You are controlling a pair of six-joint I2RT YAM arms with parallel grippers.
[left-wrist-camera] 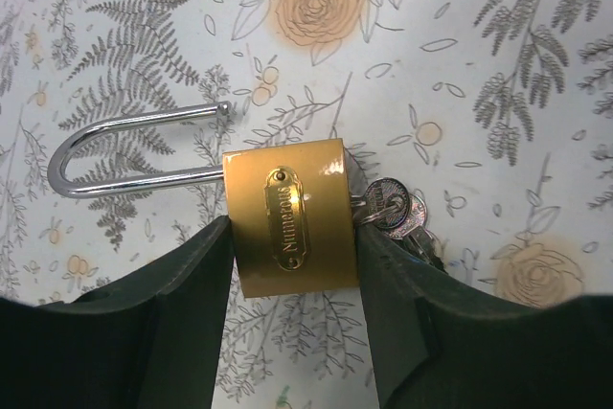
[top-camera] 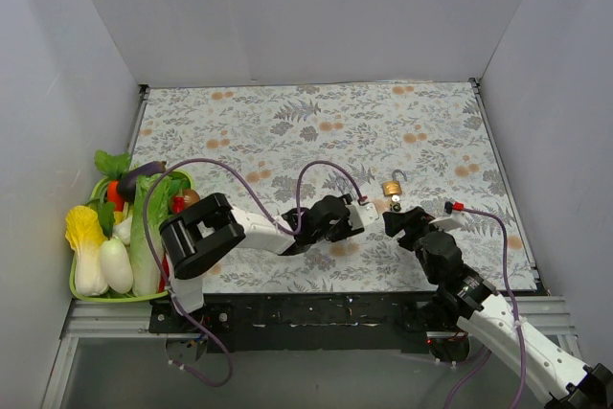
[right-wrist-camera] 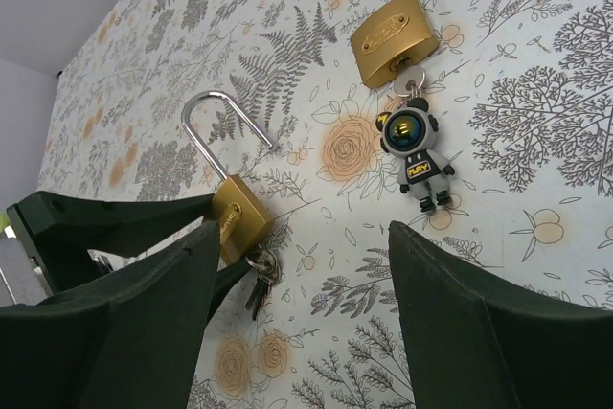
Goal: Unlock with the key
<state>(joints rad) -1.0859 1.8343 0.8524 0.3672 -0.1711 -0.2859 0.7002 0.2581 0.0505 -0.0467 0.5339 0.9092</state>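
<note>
Dark left gripper is clamped on the sides of the brass padlock, which is held tilted over the floral cloth. The shackle is swung open; keys are seated in the base. Just beside, the right gripper is held spread and empty. Beyond, a second padlock is laid with a figurine on its key.

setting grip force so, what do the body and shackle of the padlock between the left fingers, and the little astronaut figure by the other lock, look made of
Padlock body: brass-looking metal, polished gold, with sharp glints and a riveted nameplate. Shackle: likely chromed steel, mirror-bright silver. Astronaut figure: probably moulded plastic or rubber, matt grey and black; which one I cannot tell.
</note>
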